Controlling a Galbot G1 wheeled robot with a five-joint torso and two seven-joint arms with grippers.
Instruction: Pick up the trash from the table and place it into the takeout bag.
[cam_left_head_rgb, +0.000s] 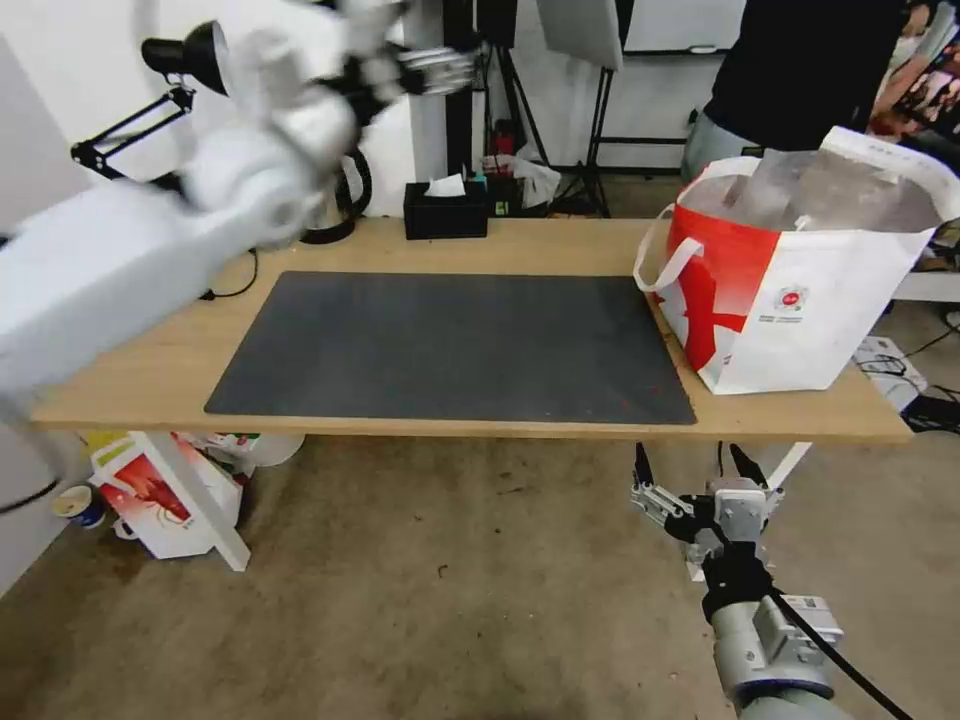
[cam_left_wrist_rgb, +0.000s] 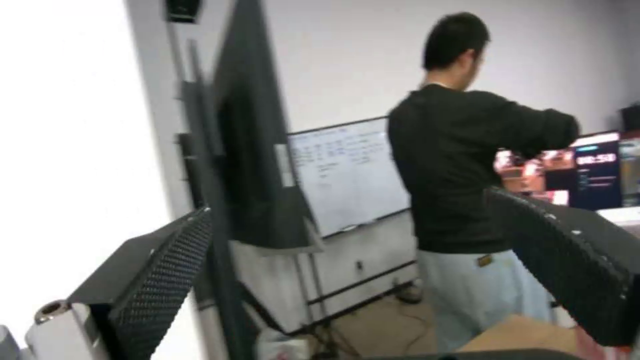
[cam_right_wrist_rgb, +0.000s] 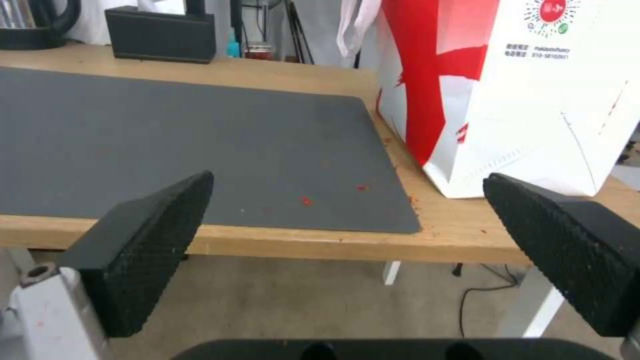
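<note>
table (cam_left_head_rgb: 470, 240): light wood top with a dark grey mat (cam_left_head_rgb: 450, 345) across its middle; a few small red specks lie near the mat's front right corner.
bag (cam_left_head_rgb: 800, 290): red and white, upright on the table's right end, just beside the mat's right edge; mouth open, silver lining showing, one white strap hanging on its left side.
trash: not seen on the mat; what lies inside the bag cannot be told.
left gripper (cam_left_wrist_rgb: 347, 270): raised high above the table's far left, turned toward the room behind; fingers spread wide, nothing between them.
right gripper (cam_left_head_rgb: 692, 466): low, in front of the table's front edge, below the bag; fingers (cam_right_wrist_rgb: 143, 245) wide apart, holding nothing.
tissue box (cam_left_head_rgb: 446, 208): black, at the table's far edge.
</note>
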